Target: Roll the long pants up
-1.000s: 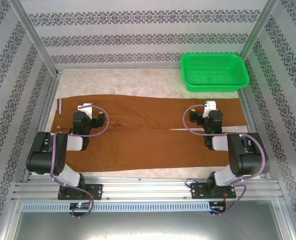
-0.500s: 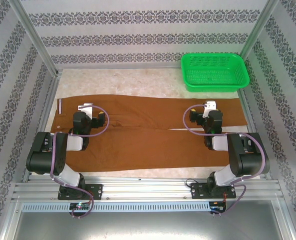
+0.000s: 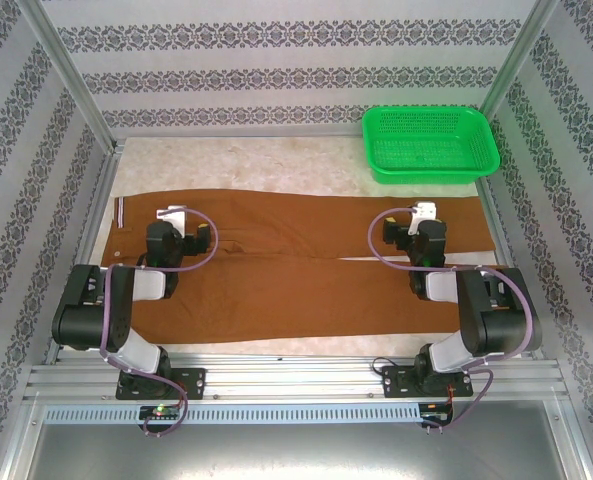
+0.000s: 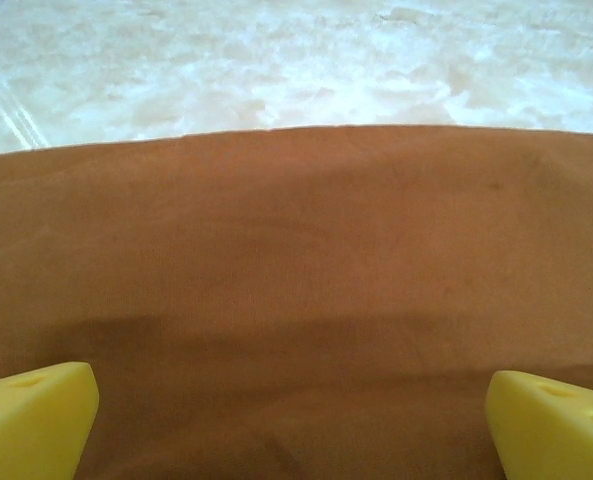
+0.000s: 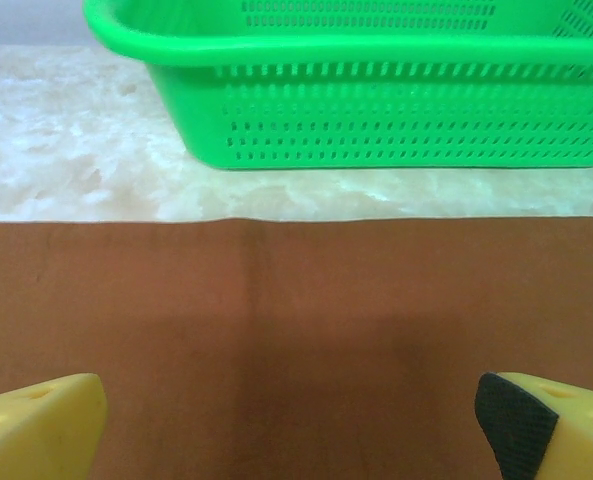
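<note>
Rust-brown plain cloth long pants (image 3: 296,285) lie spread flat, lengthwise across the pale marbled worktop (image 3: 246,165). Waistband with its pale edge is at the left end and the legs run right, with a thin pale gap between them near the right end.

Left tool (image 4: 296,425): over the waist end, jaws wide apart, nothing between them. Cloth sits directly beneath and ahead, the pants' far edge just beyond. Its yellow fingers (image 4: 36,420) are cut off by the frame bottom; cannot tell whether they touch the cloth. The left arm covers the pants' near-left corner in the top view.

Right tool (image 5: 294,425): over the far leg toward the hem end, jaws likewise spread and empty. Green perforated plastic basket (image 5: 396,120) stands on the worktop beyond the far edge, apart from the cloth. The right arm hides part of the near leg's end.
</note>
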Tool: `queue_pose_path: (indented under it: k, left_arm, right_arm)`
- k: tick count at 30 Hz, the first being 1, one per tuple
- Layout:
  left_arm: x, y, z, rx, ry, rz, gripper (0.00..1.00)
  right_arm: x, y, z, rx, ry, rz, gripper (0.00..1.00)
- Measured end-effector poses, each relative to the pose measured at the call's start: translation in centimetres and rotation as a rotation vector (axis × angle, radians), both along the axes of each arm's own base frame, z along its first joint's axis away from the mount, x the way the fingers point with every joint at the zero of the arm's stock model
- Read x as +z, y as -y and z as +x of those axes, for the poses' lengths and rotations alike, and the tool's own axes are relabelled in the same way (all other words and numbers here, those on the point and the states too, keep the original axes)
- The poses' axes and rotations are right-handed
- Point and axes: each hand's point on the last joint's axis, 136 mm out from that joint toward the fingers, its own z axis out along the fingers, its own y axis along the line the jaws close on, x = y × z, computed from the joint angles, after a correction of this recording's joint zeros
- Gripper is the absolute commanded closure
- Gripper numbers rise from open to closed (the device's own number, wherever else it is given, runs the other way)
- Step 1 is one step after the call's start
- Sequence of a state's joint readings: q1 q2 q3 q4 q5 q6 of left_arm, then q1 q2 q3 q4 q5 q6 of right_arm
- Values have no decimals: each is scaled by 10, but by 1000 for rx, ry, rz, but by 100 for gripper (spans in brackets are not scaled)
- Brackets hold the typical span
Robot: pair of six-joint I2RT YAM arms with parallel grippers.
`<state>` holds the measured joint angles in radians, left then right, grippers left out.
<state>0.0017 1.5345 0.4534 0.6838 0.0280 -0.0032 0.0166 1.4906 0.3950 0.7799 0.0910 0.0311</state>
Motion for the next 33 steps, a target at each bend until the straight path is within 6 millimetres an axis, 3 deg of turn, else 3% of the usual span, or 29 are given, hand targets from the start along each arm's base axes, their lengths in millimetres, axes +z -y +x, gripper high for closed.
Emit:
queue_pose_path:
  k: [5, 7, 14, 17, 22, 26, 29, 33]
  left_arm:
    - [49, -10, 34, 66, 15, 1, 0]
    - [56, -9, 41, 58, -18, -36, 0]
    - [45, 5, 74, 30, -221, -185, 0]
    - [42, 14, 89, 8, -280, -252, 0]
    - [44, 22, 83, -15, -344, -285, 0]
    - [62, -14, 84, 98, -360, -256, 0]
    - [71, -65, 78, 226, -345, -275, 0]
    - [73, -139, 66, 403, -352, -343, 0]
  right_arm:
    - [32, 8, 26, -67, -23, -15, 2]
    - [45, 13, 35, -101, -19, -20, 2]
    - [50, 19, 38, -147, -123, 32, 2]
    - [67, 19, 44, -150, -155, 86, 2]
    - [101, 20, 55, -157, -144, 141, 2]
    - [104, 40, 51, -220, -196, 163, 2]
    - [99, 53, 45, -260, -228, 179, 2]
    - [84, 52, 44, -266, -273, 211, 2]
